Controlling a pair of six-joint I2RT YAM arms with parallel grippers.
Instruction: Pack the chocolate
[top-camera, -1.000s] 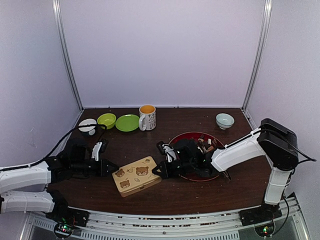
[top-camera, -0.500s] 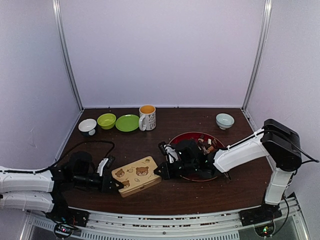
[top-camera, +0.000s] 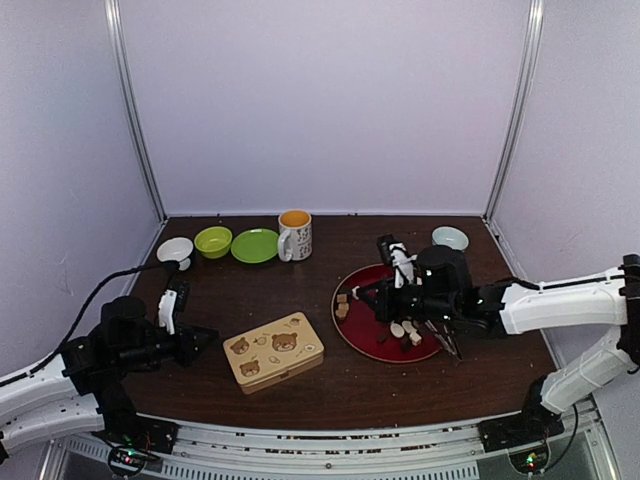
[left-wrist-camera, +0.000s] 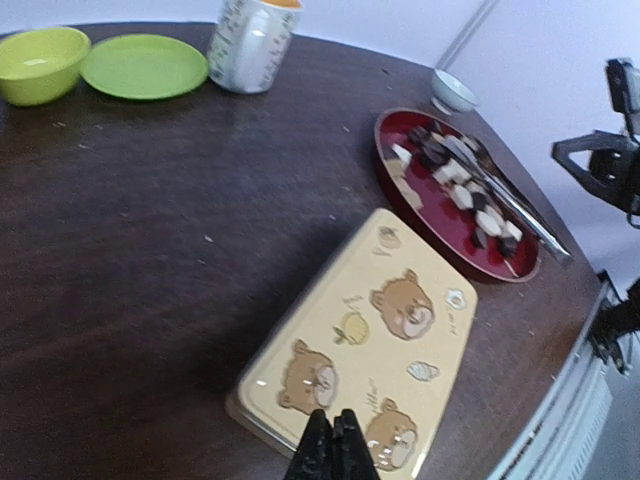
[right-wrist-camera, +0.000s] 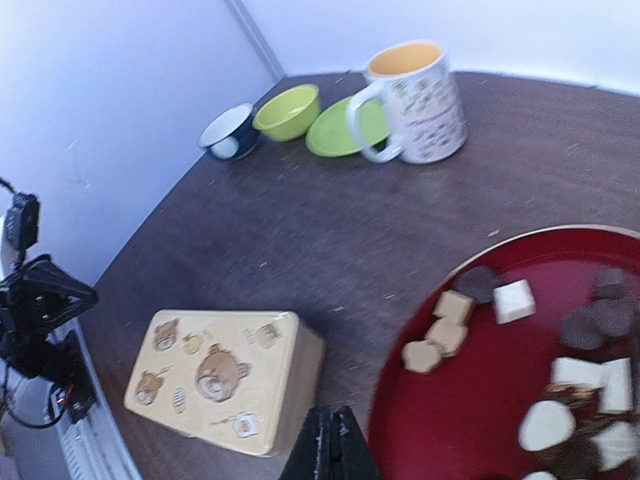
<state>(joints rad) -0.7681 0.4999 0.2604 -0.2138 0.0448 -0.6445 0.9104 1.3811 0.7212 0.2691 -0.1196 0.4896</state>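
Dark wooden table (top-camera: 250, 300) carries a cream rectangular bear-printed tin (top-camera: 273, 350) with its lid on. Brown, tan and white chocolate pieces (right-wrist-camera: 450, 320) lie on the round red tray (top-camera: 365, 328), but packing looks finished. The left gripper (left-wrist-camera: 333, 450) and right gripper (right-wrist-camera: 331, 450) are pinched together, empty.

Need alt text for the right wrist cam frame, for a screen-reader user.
A closed bear-print tin lies on a dark wooden table beside a red tray of brown, tan and white chocolate pieces. Behind them stand a mug, green plate, green bowl and small bowl; the shut right claw shows at bottom centre.
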